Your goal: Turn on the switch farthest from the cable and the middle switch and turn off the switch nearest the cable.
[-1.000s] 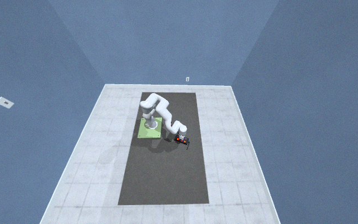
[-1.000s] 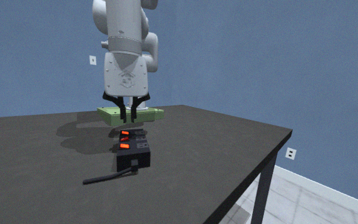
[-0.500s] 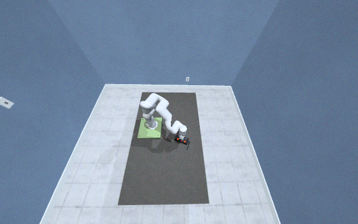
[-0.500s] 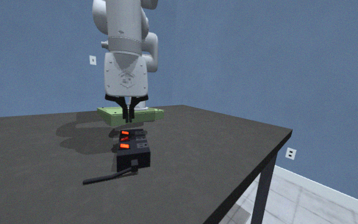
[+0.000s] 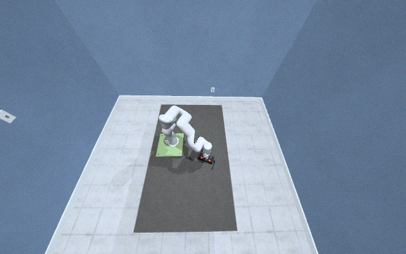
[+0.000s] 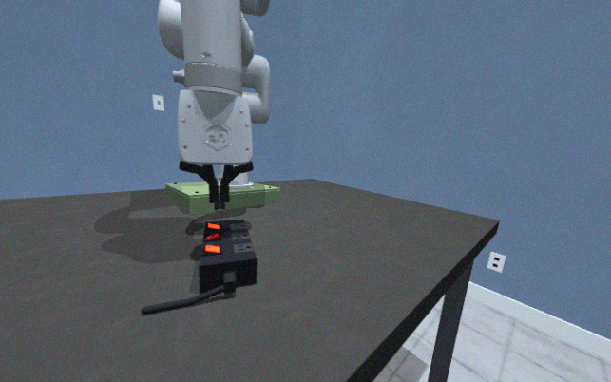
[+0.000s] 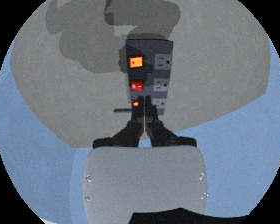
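Note:
A black power strip lies flat on the dark table, right way up. Its cable leaves the end nearest the exterior camera. Three orange-red rocker switches run along its left side. The one farthest from the cable is bright orange. The middle one looks darker red. The one nearest the cable is bright orange. My gripper is shut and empty, pointing straight down a short way above the strip without touching it.
The arm stands on a green base plate just behind the strip. The table's right edge and a leg are to the right, with tiled floor below. Blue walls surround the scene.

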Tool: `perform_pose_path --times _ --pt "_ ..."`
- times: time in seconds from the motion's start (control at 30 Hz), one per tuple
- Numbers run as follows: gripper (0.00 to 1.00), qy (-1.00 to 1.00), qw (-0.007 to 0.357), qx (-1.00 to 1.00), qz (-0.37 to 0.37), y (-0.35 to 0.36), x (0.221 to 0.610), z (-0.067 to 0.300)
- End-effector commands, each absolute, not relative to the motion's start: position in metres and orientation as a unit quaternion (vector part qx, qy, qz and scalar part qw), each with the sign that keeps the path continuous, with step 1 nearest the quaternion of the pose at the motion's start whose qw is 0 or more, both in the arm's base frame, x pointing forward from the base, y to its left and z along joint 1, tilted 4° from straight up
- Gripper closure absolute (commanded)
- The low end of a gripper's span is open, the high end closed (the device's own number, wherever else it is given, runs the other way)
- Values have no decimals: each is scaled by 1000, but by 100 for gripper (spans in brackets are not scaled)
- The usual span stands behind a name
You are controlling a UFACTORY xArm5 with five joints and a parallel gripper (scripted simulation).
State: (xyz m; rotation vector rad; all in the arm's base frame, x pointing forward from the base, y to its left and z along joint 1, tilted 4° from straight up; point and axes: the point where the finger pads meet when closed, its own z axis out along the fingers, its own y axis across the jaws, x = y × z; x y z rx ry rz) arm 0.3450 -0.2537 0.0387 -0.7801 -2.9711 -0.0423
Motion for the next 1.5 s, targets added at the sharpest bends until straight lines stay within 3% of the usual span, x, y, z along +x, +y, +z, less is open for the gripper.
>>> perform_pose_path --times 0.0,1.47 --pt "100 -967 33 -254 -13 -254 346 40" --pt "100 -968 33 -250 -13 -253 343 0"
